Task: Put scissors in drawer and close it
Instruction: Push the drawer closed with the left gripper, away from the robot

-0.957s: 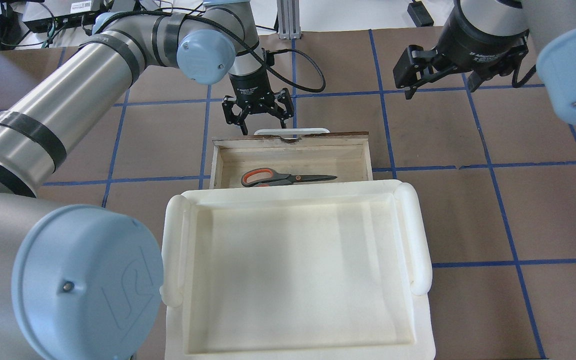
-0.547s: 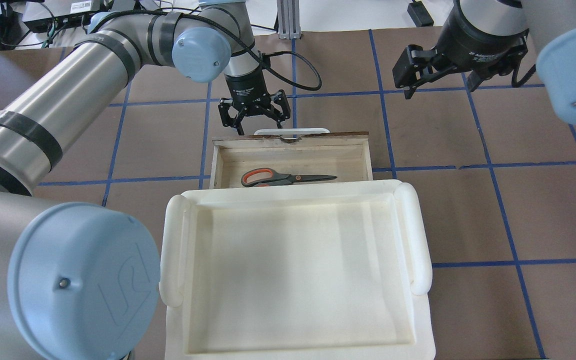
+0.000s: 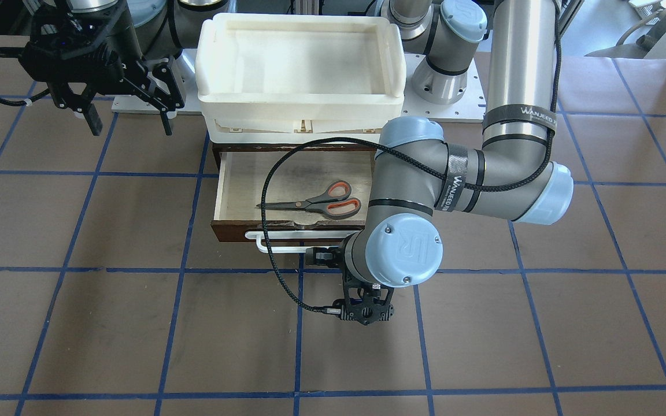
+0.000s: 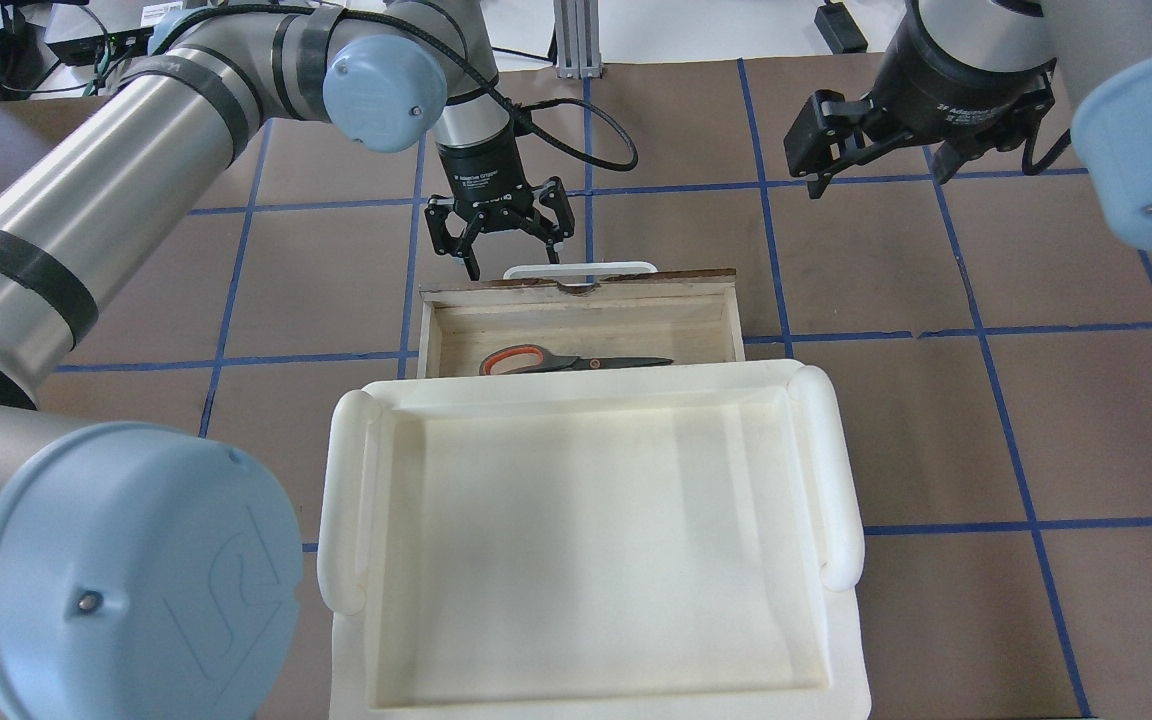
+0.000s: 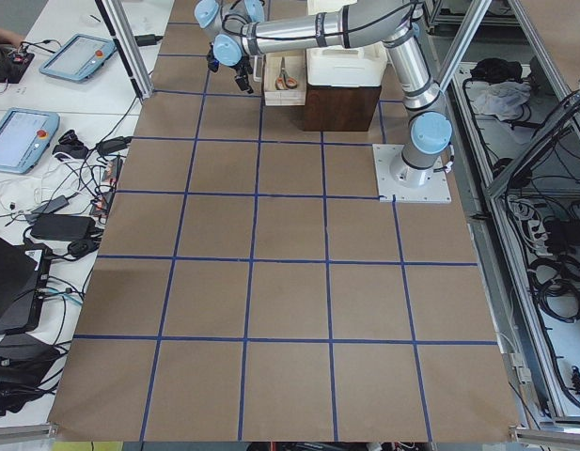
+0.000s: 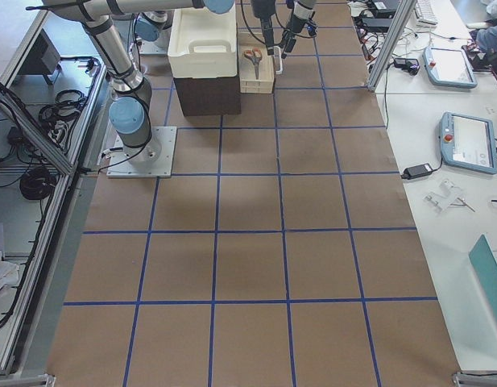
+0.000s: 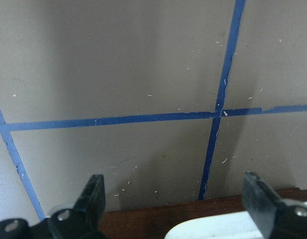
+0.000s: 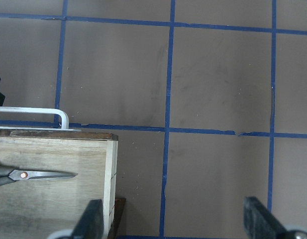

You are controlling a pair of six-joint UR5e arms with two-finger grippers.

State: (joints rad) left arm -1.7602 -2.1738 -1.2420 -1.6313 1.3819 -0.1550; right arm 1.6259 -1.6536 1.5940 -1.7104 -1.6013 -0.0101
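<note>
heads up on where you're at: the pair of scissors with grey handles and orange-red loop linings (image 4: pixel 576 361) is lying flat inside the shallow dark-brown wooden drawer with the pale plywood floor (image 4: pixel 576 286). handles point to the robot's left, slim dark blades to its right, roughly along the drawer's width. in the front-facing view the scissors (image 3: pixel 315 200) sit closer to the drawer's (image 3: pixel 240 179) front wall than to its back. from overhead, the near edge of them is tucked under the rim of the big white plastic tray (image 4: pixel 586 386), which sits right on top, above the drawer.

the drawer isn't shut, it's sticking out from under the tray with its white bar handle (image 4: pixel 581 268) facing away from the robot.

your left gripper (image 4: pixel 513 260) is pointing down just past the drawer front, by the handle's left end, fingers spread wide apart with nothing between them. its wrist cam shows both black fingers (image 7: pixel 91 199) splayed, with the brown drawer edge and a bit of the white handle (image 7: pixel 218 230) at the bottom. can't tell if a finger is touching the handle or just beside it.

your right gripper (image 4: pixel 881 178) hangs well off to the right over the brown table with the blue tape grid (image 4: pixel 936 420), fingers also spread, holding nothing. its wrist cam catches the drawer's corner and the blade tips.
</note>
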